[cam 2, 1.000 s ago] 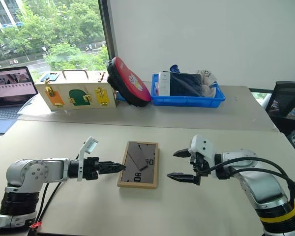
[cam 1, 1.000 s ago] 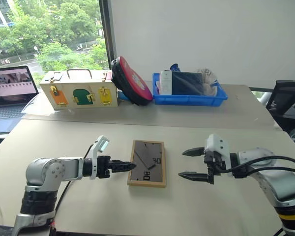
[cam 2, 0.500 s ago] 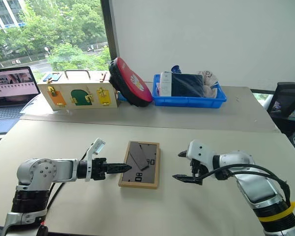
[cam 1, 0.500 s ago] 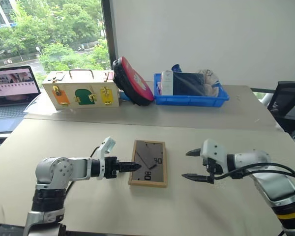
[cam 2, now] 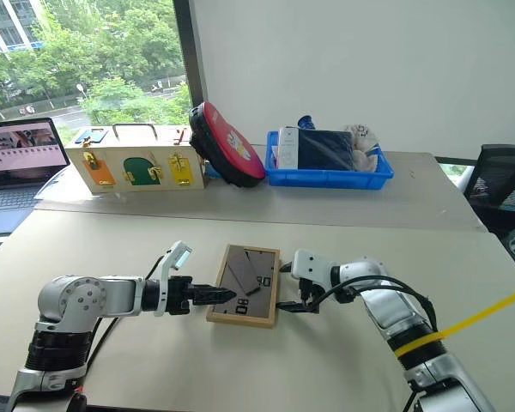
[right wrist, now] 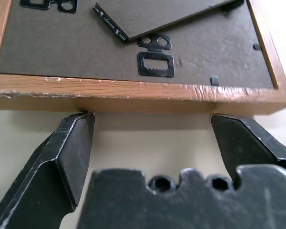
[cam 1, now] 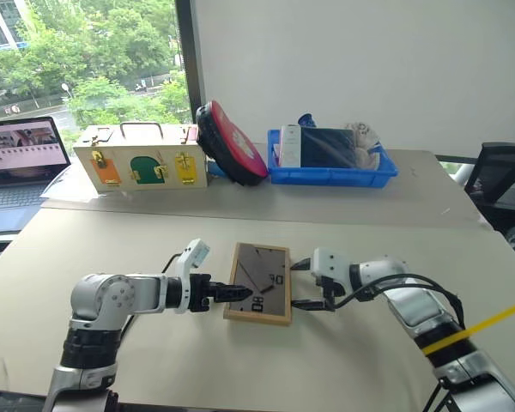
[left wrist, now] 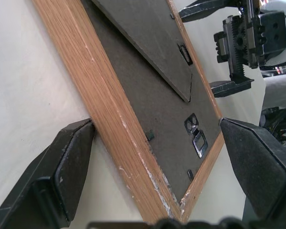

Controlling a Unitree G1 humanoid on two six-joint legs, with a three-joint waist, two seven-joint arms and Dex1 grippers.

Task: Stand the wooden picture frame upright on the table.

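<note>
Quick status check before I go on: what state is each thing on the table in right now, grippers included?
wooden picture frame: lying flat, back board up, stand folded.
left gripper: open, at the frame's left edge.
right gripper: open, at the frame's right edge.
cream box: coloured doors shut.
laptop: open, screen lit.
blue tray: holding items.

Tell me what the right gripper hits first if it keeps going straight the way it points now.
Most likely the wooden picture frame: the open right gripper faces its long side edge, just short of it, low over the table. Contact isn't clear yet.
</note>
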